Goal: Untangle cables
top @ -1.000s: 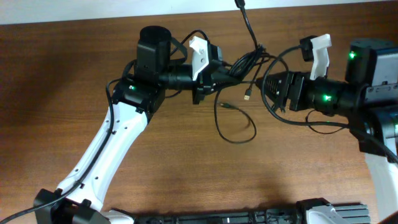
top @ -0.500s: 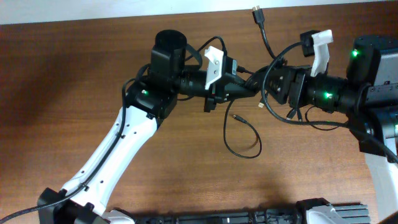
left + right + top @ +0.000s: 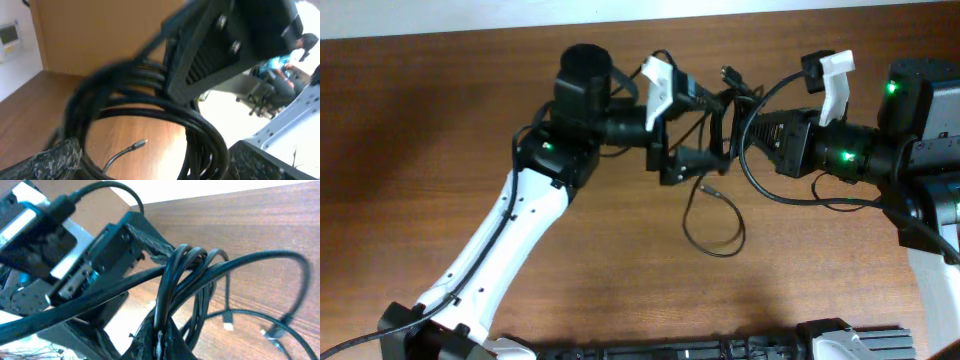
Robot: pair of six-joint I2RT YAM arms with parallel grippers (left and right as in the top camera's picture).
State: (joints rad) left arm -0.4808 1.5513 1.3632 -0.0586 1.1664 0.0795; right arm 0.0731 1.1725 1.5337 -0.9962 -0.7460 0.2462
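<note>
Here, nearest the right wrist lens, at the bottom middle of that frame, the right gripper point(image 3: 157, 337) is pinched tight on the cables point(image 3: 186, 267). They rise from it in several stacked black loops toward the centre. Just beyond, in the overhead view's upper middle, the left gripper point(image 3: 708, 127) stands wide, with one finger above the bundle and one below. It straddles the loops, and we see no squeeze on them. Farther off, below the bundle, a slack loop point(image 3: 714, 253) lies on the counter point(image 3: 450, 120). A light-tipped plug point(image 3: 137, 145) shows at the lower middle of the left wrist frame.

We judge this to be a regrasp in the middle of the untangling: one side anchors the knot and the other is free to choose a hold. The next move calls for us to pick a single strand rather than the whole bunch. We would close the left gripper on it near the crossing and draw it away from the anchor, toward the left of the overhead frame. The right pinch has to hold firm, or the bundle will simply slide along.
</note>
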